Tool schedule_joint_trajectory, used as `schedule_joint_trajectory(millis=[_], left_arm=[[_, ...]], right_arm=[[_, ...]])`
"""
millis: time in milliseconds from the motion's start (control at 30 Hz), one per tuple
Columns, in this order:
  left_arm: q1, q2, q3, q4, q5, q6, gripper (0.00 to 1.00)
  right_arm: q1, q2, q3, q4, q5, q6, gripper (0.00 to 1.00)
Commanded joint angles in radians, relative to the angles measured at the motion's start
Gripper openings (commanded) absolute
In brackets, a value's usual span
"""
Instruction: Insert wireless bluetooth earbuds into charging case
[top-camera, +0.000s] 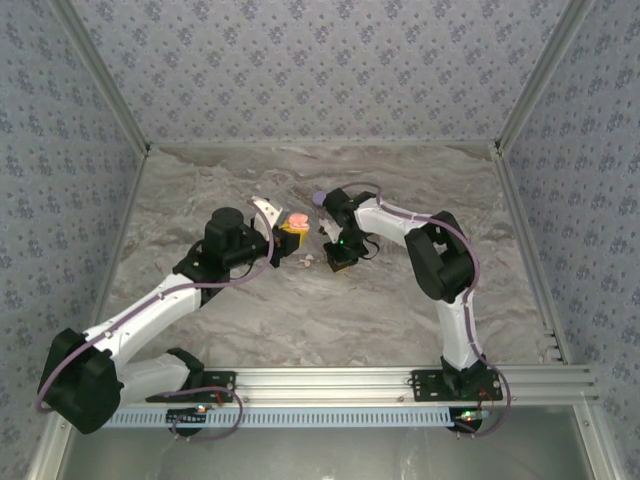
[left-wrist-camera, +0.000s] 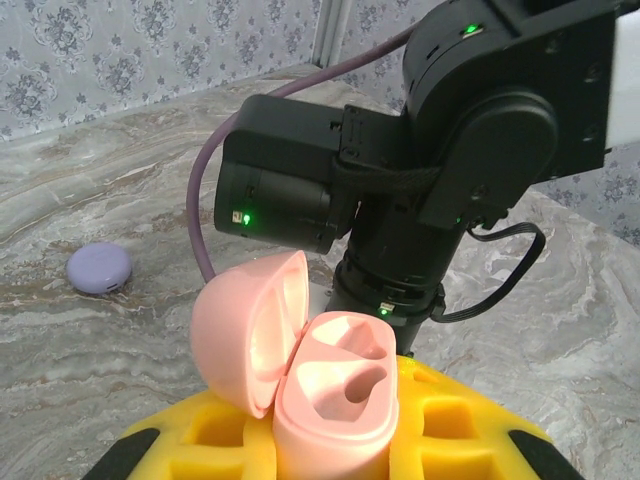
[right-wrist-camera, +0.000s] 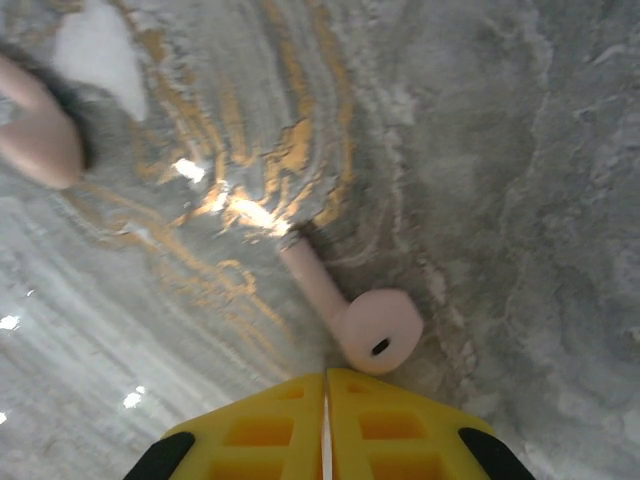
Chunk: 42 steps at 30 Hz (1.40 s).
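While the left arm is stretching in high from its side, its left gripper is clamping the open pink charging case; the right arm is bending steeply down, the right gripper closing empty, a pink earbud lying just beside its tips on the marble table.

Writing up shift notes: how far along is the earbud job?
Done: pink case open, held by left gripper; its sockets are empty. In hand: right gripper shut just short of a pink earbud lying on the table. Left: seating every earbud.
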Motion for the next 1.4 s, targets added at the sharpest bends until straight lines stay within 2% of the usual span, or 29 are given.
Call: schedule_joint_trajectory(millis=[0, 267, 600, 867, 1000, 1167, 1233, 1367], left_arm=[[-0.004, -0.012, 0.003, 0.008, -0.001, 0.017, 0.05], [-0.005, -0.015, -0.002, 0.007, -0.004, 0.017, 0.05], [-0.004, -0.017, -0.008, 0.005, -0.007, 0.015, 0.05], [-0.004, -0.027, -0.010, 0.000, -0.012, 0.019, 0.05], [-0.004, -0.031, -0.011, -0.004, -0.014, 0.017, 0.05], [-0.004, -0.036, -0.012, 0.001, -0.018, 0.019, 0.05], [-0.004, -0.038, -0.013, 0.002, -0.018, 0.019, 0.05], [-0.004, -0.038, -0.014, 0.004, -0.019, 0.019, 0.05]], right_arm=[[-0.008, 0.017, 0.042, 0.004, 0.064, 0.030, 0.09], [-0.015, 0.031, 0.079, 0.018, 0.144, 0.053, 0.09], [-0.009, 0.068, 0.128, 0.011, 0.067, 0.041, 0.09], [-0.006, 0.016, 0.126, -0.007, 0.166, 0.064, 0.11], [-0.006, -0.027, 0.121, -0.007, 0.133, 0.053, 0.17], [0.008, -0.039, 0.130, -0.005, 0.063, 0.012, 0.32], [0.017, -0.022, 0.145, -0.015, 0.069, 0.002, 0.39], [0.037, 0.023, 0.185, -0.046, 0.112, -0.008, 0.44]])
